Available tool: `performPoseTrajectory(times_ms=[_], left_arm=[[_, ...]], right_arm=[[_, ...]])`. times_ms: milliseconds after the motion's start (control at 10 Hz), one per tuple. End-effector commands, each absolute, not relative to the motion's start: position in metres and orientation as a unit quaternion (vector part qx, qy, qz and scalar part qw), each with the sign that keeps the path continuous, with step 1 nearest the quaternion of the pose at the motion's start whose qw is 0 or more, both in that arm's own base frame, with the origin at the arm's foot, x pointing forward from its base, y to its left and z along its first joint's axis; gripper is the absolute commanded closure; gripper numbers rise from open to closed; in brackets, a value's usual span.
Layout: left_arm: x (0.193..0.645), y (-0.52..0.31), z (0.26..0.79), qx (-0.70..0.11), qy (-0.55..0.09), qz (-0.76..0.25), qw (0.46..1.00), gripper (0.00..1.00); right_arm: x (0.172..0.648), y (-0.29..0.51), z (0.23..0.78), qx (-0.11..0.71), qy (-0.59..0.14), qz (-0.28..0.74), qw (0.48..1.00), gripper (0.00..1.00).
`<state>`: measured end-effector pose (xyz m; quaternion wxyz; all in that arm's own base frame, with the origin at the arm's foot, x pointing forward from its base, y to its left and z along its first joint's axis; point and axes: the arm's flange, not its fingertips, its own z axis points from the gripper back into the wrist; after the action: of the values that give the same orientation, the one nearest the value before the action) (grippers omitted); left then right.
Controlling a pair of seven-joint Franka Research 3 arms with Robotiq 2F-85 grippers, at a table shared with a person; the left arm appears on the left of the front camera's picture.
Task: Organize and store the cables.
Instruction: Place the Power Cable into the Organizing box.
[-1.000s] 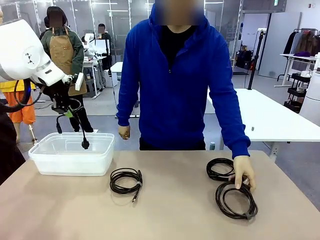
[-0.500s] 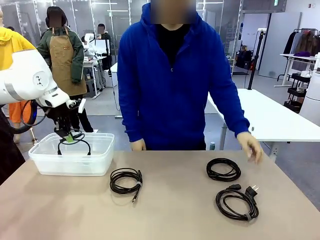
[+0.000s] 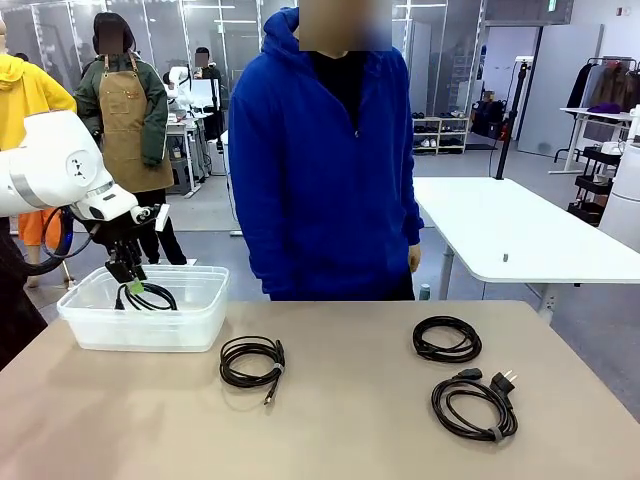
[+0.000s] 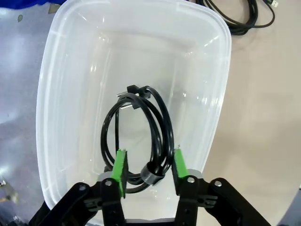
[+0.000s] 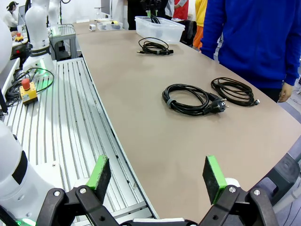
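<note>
A black coiled cable (image 3: 146, 296) is inside the clear plastic bin (image 3: 140, 330) at the table's left. My left gripper (image 3: 128, 276) hangs just above it, open. In the left wrist view the coil (image 4: 157, 117) has not yet settled on the bin's floor (image 4: 80, 84), and its strapped end sits between my spread green pads (image 4: 120, 165) without being pinched. On the tabletop lie three more coiled cables: one in the middle (image 3: 250, 360), two at the right (image 3: 447, 339) (image 3: 474, 405). My right gripper (image 5: 157, 172) is open, off the table's near edge, far from the cables (image 5: 186, 99) (image 5: 233, 90).
A person in a blue hoodie (image 3: 330, 160) stands at the table's far side, hands off the tabletop. A white table (image 3: 510, 235) stands behind on the right. In the right wrist view a ribbed metal base (image 5: 70, 103) runs beside the table.
My left gripper came down into the bin with the coil and opened, letting the coil go. The person's hand left the right-hand cables and drew back from the table.
</note>
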<state>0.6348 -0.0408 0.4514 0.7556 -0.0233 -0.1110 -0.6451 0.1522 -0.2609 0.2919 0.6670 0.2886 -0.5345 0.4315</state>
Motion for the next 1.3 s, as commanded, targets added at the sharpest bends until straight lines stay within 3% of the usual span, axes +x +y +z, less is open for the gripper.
performPoseTrajectory(times_ms=[0, 100, 200, 1200], left_arm=[[0.6320, -0.0409, 0.4577, -0.032, -0.116, -0.639, 0.760, 0.15], [0.6319, -0.0409, 0.4592, -0.030, -0.119, -0.640, 0.759, 0.14], [0.6313, -0.0415, 0.4601, -0.028, -0.117, -0.642, 0.757, 0.00], [0.6334, -0.0430, 0.4583, -0.021, -0.116, -0.646, 0.754, 0.00]], right_arm=[[0.1530, -0.2612, 0.2907, 0.287, -0.539, 0.434, 0.662, 0.00], [0.1530, -0.2612, 0.2907, 0.287, -0.539, 0.434, 0.662, 0.00], [0.1530, -0.2612, 0.2907, 0.287, -0.539, 0.434, 0.662, 0.00], [0.1530, -0.2612, 0.2907, 0.287, -0.539, 0.434, 0.662, 0.00]])
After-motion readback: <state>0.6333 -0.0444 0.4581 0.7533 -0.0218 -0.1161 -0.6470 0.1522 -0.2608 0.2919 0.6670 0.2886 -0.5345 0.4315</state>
